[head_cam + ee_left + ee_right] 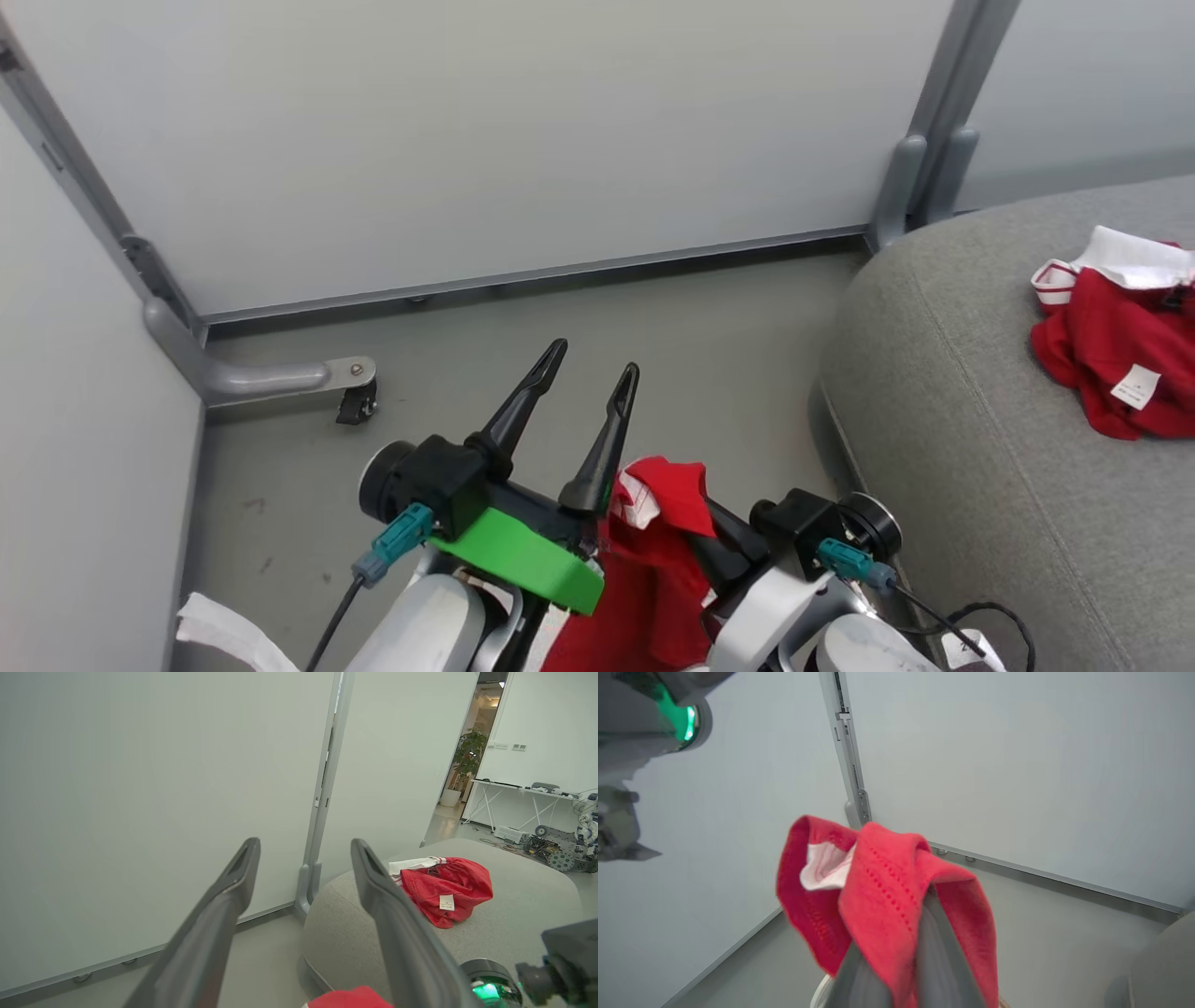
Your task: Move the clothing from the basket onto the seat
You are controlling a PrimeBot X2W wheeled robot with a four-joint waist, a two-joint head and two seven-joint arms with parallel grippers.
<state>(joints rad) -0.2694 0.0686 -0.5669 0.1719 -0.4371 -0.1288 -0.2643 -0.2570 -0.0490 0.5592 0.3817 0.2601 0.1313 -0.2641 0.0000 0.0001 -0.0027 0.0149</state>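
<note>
The left gripper (595, 357) stands with its two long dark fingers spread wide and empty, pointing at the far white partition panel (523, 140). Just to its right, the right gripper (901, 961) is clenched on a bright red soft garment with a white patch (653, 551), which drapes over its fingers and hangs down near the robot. Further right, a second crumpled red garment with white trim (1111, 345) lies on the large light grey woven-fabric seat cushion (943, 392), well apart from both grippers.
</note>
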